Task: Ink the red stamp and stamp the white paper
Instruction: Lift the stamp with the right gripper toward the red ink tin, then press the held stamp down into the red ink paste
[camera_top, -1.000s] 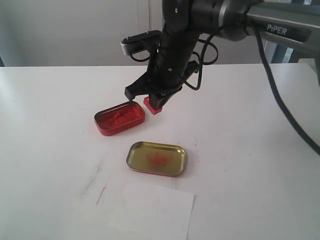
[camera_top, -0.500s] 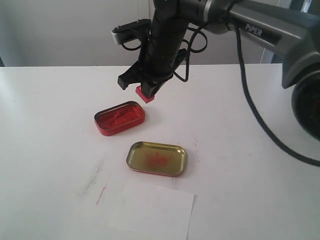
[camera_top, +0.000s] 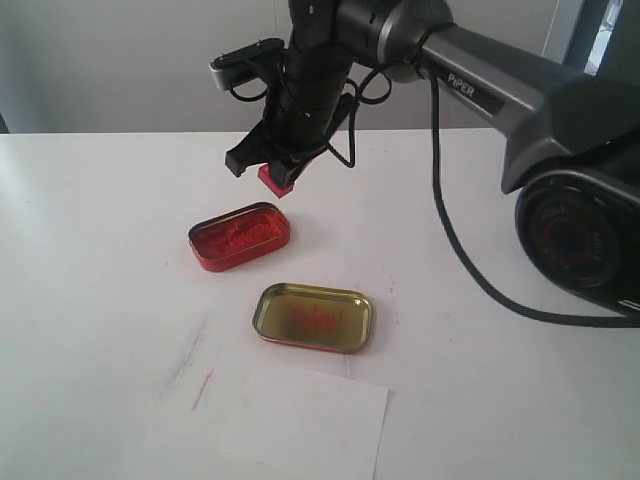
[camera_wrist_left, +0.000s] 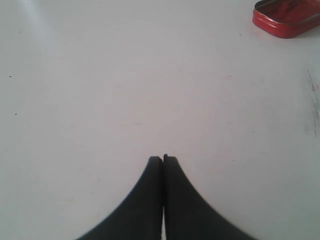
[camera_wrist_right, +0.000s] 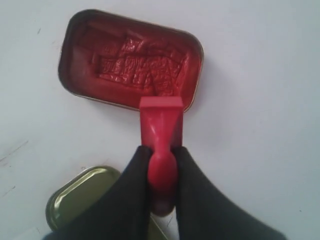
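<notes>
My right gripper is shut on the handle of the red stamp, holding it in the air behind the open red ink tin. In the right wrist view the red stamp hangs over the near rim of the ink tin, with my right gripper pinching its narrow handle. The white paper lies flat at the front of the table. My left gripper is shut on nothing above bare table; the exterior view does not show it.
The gold-lined tin lid, smeared with red, lies between the ink tin and the paper. Faint red and grey streaks mark the table left of the paper. The ink tin's edge shows in a corner of the left wrist view.
My right arm has carried the stamp a short way toward the back left, at the same height.
</notes>
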